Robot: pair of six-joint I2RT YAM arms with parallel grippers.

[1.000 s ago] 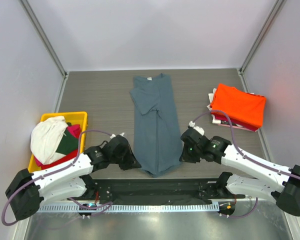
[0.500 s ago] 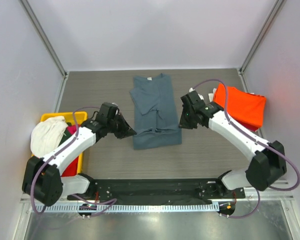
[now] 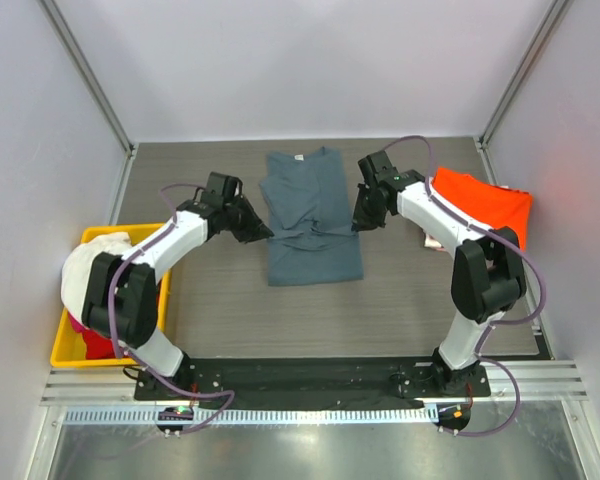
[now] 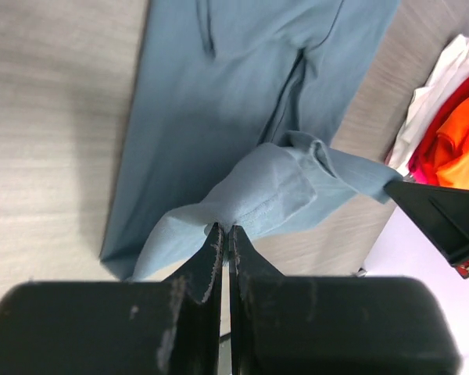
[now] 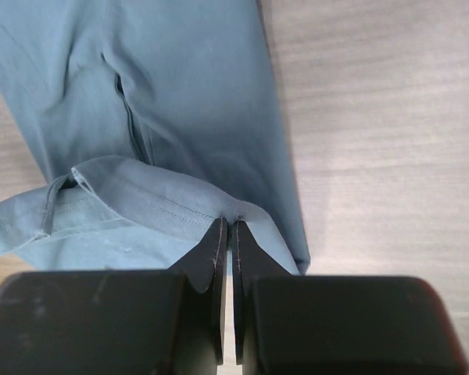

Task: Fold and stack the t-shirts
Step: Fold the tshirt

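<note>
The left gripper (image 4: 225,228) was closed tight, with a lifted stretch of the hem of the slate blue-grey t-shirt (image 3: 310,215) pinched between its fingers at that shirt's left edge. The right gripper (image 5: 227,223) was closed in the same way on the hem at the shirt's right edge. Between the two grips the hem was held raised and drawn across the middle of the shirt, so that its lower half was doubled over the upper half, with the fold on the side nearest the arm bases. The rest of the shirt was spread flat on the dark wood-grain table (image 3: 410,300), its collar towards the far wall. To the right of the blue-grey shirt, apart from it, a folded orange t-shirt (image 3: 485,212) was seen on top of a small stack in which white and red cloth showed at the edges. Well to the left of the blue-grey shirt stood a yellow plastic bin (image 3: 63,352), in which a bunched white t-shirt (image 3: 85,272) was piled over red cloth (image 3: 88,342).
</note>
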